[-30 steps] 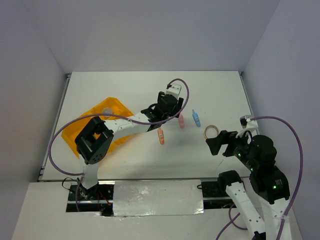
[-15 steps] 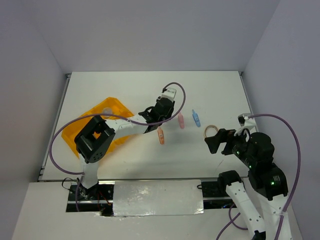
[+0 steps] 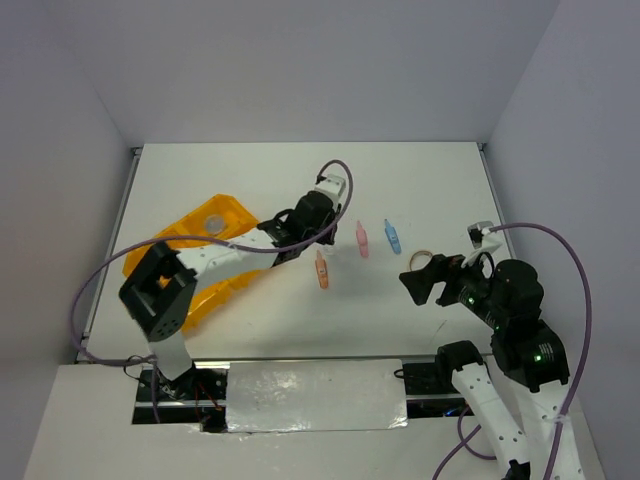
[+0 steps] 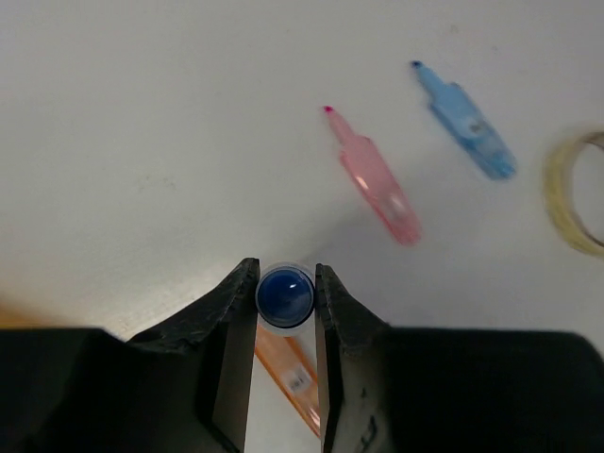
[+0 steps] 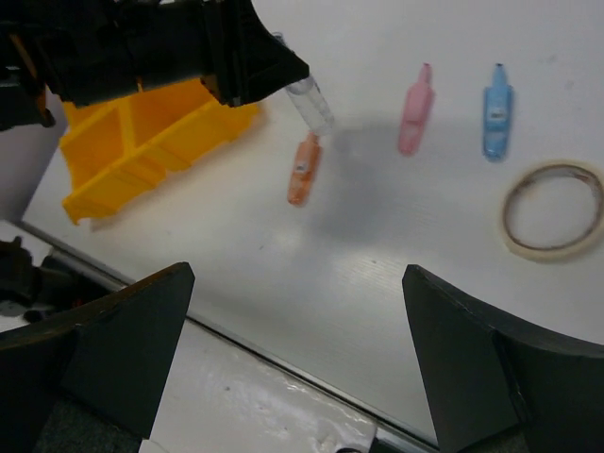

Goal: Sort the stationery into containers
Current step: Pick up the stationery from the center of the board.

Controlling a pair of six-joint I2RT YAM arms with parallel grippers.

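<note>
**Left claw holds the tube, right claw stands open**

The left claw [image 4: 284, 269] is clamped on the tube [image 4: 285, 295]. In the left wrist view its two fingers press on both sides of the dark blue cap, and the cap faces the camera. In the right wrist view the clear body of the tube sticks out of this claw and is tilted down toward the worktop [image 3: 430, 190]. The lower end of the tube is just beside the far end of the orange pen [image 5: 302, 170], which lies flat. I cannot tell if the tube touches the worktop.

The tray [image 5: 104, 179] lies on the left side of the worktop, and the left arm reaches across it toward the middle. A round jar [image 3: 213, 222] sits in the far end of the tray; I cannot tell exactly which compartment it is in.

To the right of the tube, the pink pen [image 4: 376, 179] and the blue pen [image 4: 467, 123] lie flat, side by side and not touching. The tape [image 5: 507, 212] lies flat further to the right, near the blue pen but apart from it.

The right claw [image 5: 297, 278] hangs above the near right part of the worktop, close to the tape. Its fingers are wide apart and nothing is between them. In the top view this claw hides a part of the tape.
</note>
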